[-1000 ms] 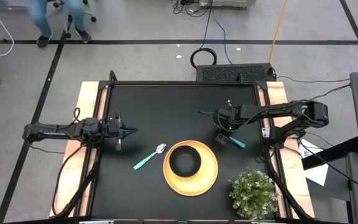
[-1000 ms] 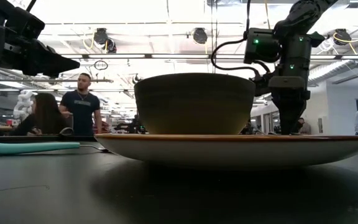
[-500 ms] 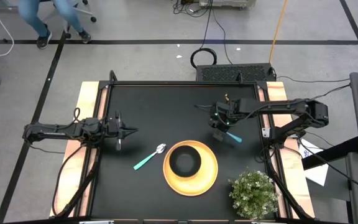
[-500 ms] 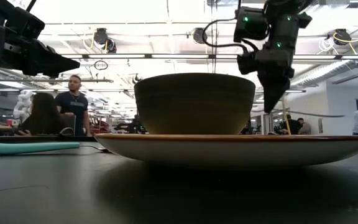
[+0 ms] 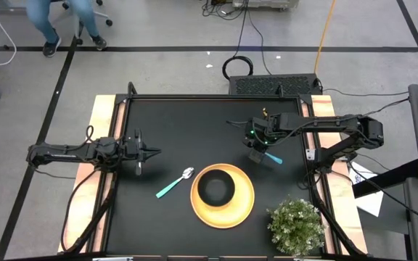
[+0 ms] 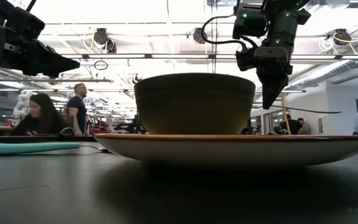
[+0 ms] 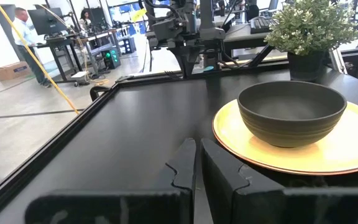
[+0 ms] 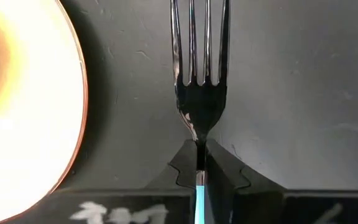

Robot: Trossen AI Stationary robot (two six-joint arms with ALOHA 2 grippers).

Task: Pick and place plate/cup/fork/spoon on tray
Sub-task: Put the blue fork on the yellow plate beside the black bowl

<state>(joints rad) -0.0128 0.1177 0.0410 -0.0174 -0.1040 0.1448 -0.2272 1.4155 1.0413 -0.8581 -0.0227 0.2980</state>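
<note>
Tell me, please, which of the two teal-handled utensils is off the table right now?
The fork, clamped in the right gripper beyond the tray. The spoon lies flat on the table left of the tray, untouched.

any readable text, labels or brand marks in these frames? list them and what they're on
None can be read.
The cup, the yellow tray, the fork and the spoon carry no visible marks.
Screens and boxes in the room behind the table are too small to read.
</note>
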